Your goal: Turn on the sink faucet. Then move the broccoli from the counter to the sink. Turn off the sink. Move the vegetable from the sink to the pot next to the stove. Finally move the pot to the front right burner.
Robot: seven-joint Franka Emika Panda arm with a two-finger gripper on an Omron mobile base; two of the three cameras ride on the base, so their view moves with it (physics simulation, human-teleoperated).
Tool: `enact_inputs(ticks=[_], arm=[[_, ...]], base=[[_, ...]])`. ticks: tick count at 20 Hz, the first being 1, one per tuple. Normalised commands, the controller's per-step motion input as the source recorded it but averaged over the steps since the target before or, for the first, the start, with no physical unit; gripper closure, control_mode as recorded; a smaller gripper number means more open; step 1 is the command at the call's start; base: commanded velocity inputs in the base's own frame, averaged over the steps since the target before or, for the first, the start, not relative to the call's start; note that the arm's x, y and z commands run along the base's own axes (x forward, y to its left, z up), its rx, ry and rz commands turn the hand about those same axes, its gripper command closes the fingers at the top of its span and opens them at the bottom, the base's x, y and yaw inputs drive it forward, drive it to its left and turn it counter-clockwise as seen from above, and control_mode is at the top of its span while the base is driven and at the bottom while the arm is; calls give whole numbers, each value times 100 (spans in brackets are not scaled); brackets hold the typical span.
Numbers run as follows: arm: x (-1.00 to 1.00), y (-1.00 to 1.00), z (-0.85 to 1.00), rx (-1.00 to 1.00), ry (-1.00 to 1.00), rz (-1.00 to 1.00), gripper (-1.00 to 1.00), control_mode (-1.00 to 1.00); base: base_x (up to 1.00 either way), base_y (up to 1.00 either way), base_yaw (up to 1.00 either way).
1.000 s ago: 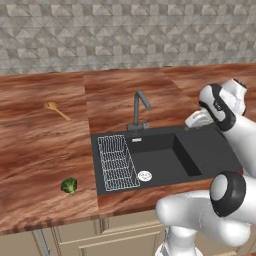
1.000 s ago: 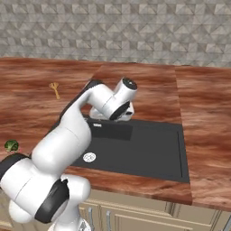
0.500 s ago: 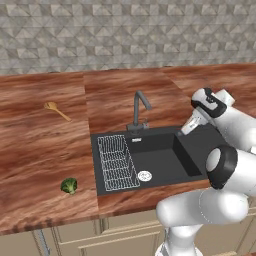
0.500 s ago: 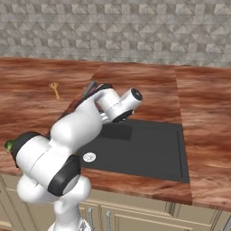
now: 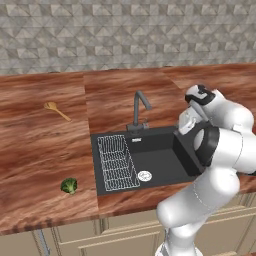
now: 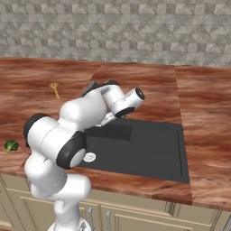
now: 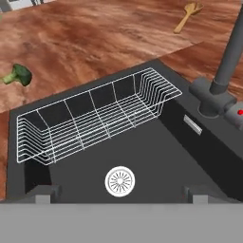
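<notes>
The dark sink faucet stands at the back rim of the black sink; its post rises at the right of the hand view. No water runs from it. My gripper hovers over the basin's right part, open and empty, aimed at the silver drain; its fingertips stand wide apart. The broccoli lies on the counter left of the sink, and I see it as well as broccoli and broccoli. The pot and the stove are out of view.
A white wire rack fills the sink's left part. A wooden spoon lies on the counter at the back left, also spoon. A grey tiled wall closes the counter's back.
The arm's elbow has swung up while the hand stayed over the sink's right part. The gripper has stayed open.
</notes>
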Motion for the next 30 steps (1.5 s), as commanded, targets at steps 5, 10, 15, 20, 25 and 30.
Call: enact_inputs(ticks=[5, 10, 15, 20, 25, 30], arm=[[40, 7, -9, 4, -14, 15, -100, -100], [47, 26, -4, 2, -15, 8, -100, -100], [51, 19, -3, 0, -18, 3, -100, -100], [38, 13, -15, 0, -16, 0, -100, -100], [31, 14, -33, 0, -11, 1, -100, -100], [37, 17, -6, 4, -7, 1, -100, -100]], base=[[0, 0, 0], [0, 0, 0], [0, 0, 0], [0, 0, 0], [0, 0, 0], [0, 0, 0]])
